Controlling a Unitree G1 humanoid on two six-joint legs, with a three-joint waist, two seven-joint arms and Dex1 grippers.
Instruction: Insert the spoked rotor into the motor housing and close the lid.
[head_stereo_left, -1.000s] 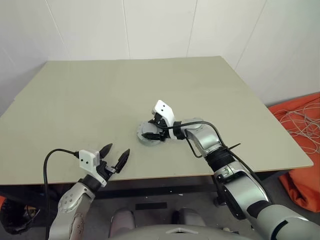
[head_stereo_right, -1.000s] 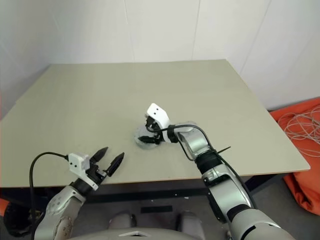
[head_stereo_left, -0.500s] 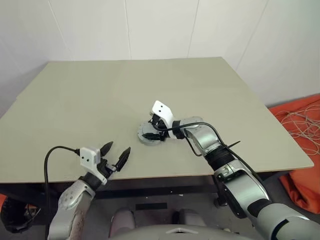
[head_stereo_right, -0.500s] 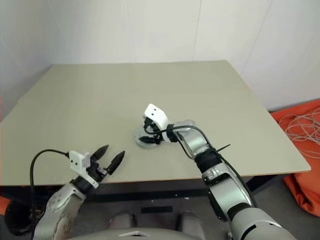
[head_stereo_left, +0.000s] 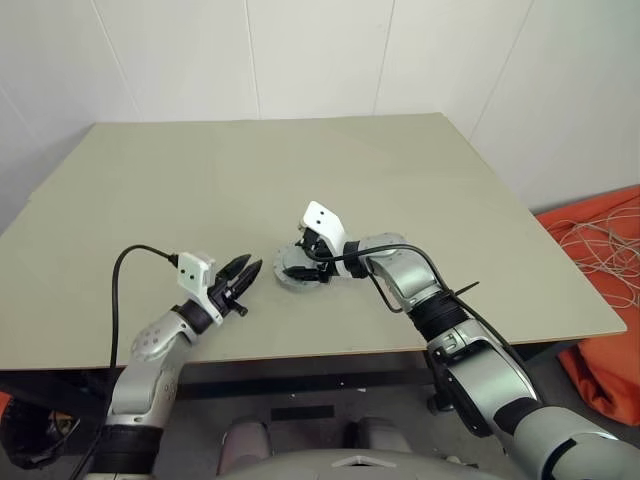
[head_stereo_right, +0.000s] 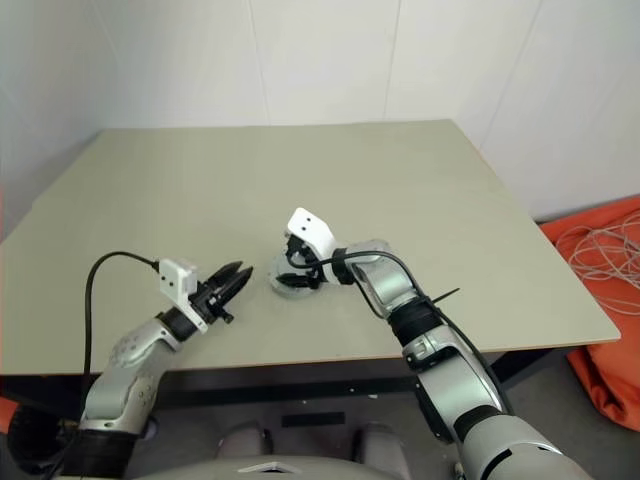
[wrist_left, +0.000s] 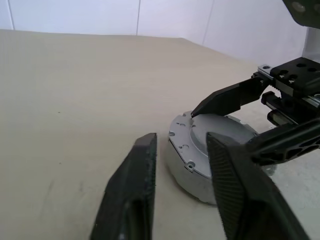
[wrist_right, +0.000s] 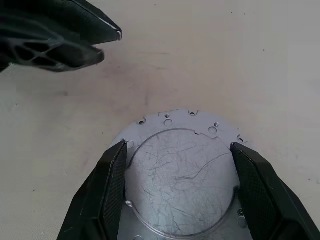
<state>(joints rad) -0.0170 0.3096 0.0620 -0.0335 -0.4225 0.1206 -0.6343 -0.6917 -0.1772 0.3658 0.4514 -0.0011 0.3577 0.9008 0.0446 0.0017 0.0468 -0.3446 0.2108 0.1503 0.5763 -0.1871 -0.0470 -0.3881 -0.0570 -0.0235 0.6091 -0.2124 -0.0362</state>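
The motor housing (head_stereo_left: 284, 279) is a short round silver-grey shell lying on the table (head_stereo_left: 300, 170) with a flat scratched face up. Its windings are hidden. My right gripper (head_stereo_left: 300, 258) reaches over it from the right. Its black fingers (wrist_right: 112, 185) press against opposite sides of the raised round top (wrist_right: 180, 190). My left gripper (head_stereo_left: 252, 266) hovers level just left of the housing (wrist_left: 195, 150), pointing at it. Its fingers (wrist_left: 140, 175) stand a narrow gap apart with nothing between them. The spoked rotor and the lid are out of view.
The table's front edge (head_stereo_left: 330, 350) runs just below both hands. An orange cloth with pale cables (head_stereo_left: 600, 260) lies on the floor off the right side. A black cable (head_stereo_left: 125, 280) loops up from my left wrist.
My left gripper has risen and moved forward and right, close to the housing, and its fingers have narrowed from wide open. The right gripper and housing have stayed put.
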